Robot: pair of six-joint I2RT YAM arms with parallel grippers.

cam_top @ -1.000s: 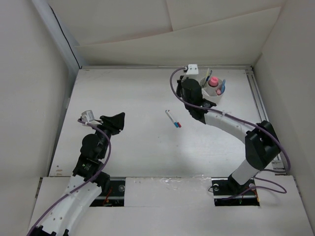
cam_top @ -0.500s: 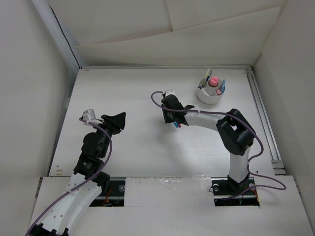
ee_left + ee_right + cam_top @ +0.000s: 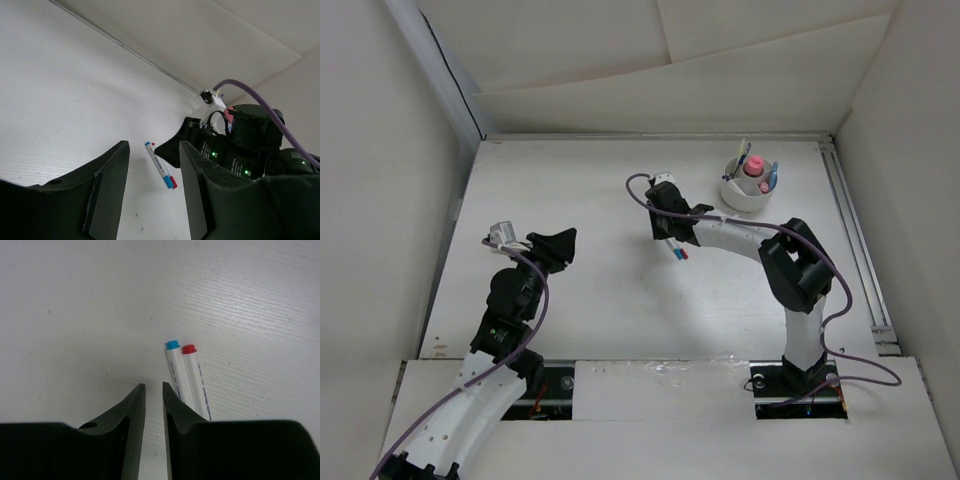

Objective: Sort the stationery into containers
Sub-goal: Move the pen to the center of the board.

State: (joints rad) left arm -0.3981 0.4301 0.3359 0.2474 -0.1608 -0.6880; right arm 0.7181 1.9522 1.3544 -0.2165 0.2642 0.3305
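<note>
Two white pens, one blue-capped (image 3: 176, 371) and one red-capped (image 3: 194, 375), lie side by side on the table (image 3: 677, 250), and also show in the left wrist view (image 3: 161, 171). My right gripper (image 3: 153, 385) hovers low just left of them. Its jaws stand a narrow gap apart with nothing between them. In the top view it (image 3: 665, 230) is right over the pens' far end. The round white tub (image 3: 744, 199) stands at the back right, holding a pink-capped glue stick (image 3: 753, 167) and several pens. My left gripper (image 3: 556, 245) is open and empty (image 3: 154, 144), aimed toward the pens.
The right arm's body (image 3: 250, 145) fills the right of the left wrist view, behind the pens. White walls enclose the table on the far and both sides. A rail (image 3: 850, 230) runs along the right edge.
My right gripper has swung from the tub at the back right down and left to the two white pens, then settled just above them. The left arm has barely moved.
</note>
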